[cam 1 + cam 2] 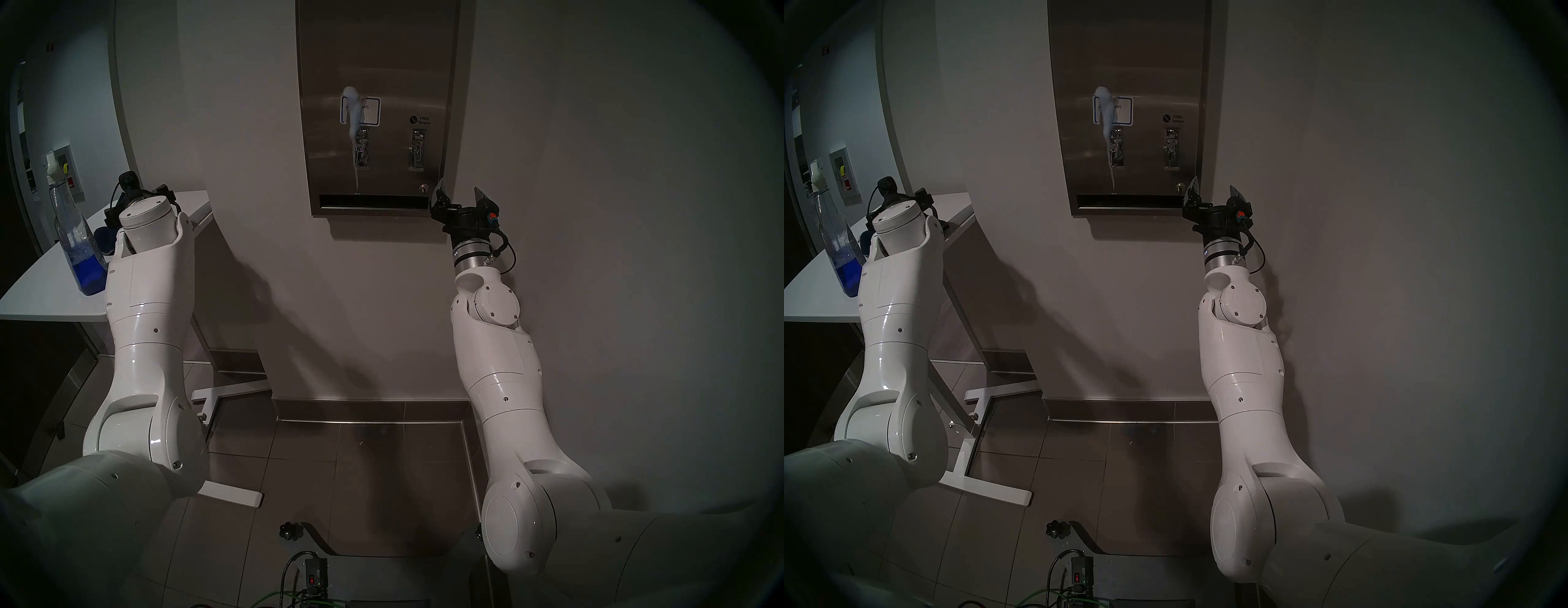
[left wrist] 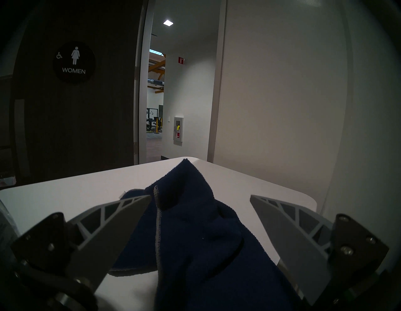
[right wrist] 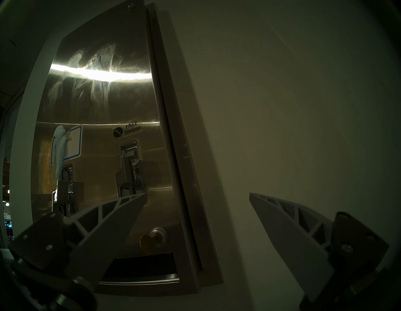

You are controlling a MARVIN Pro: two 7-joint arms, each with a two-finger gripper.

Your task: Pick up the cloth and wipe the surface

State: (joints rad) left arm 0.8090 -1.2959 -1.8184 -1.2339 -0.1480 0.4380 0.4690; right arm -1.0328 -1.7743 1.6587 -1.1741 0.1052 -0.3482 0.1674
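Cloth [image 2: 195, 234]: navy terry towel, crumpled on the white table [image 2: 65, 191]; one peak points to 12 o'clock toward the table's rounded far corner, grey stitched hem running down its middle.
Left gripper [image 2: 200, 196]: jaws spread wide, one finger [image 2: 112, 230] over the cloth's 9 o'clock edge, the other above bare tabletop at 3 o'clock; cloth lies between them, ungripped.
Table edges: rounded right corner close beyond the 3 o'clock finger; spray bottle [image 1: 78, 250] of blue liquid stands at the near left edge.
Surface [image 1: 377, 106]: steel dispenser front on the wall, white foam streak [image 1: 353, 123] running down over the blue-bordered label and the left lever.
Right gripper [image 1: 460, 195]: jaws spread, empty, at the dispenser's 5 o'clock corner beside the keyed lock [image 3: 159, 235]; plain wall open at 3 o'clock.
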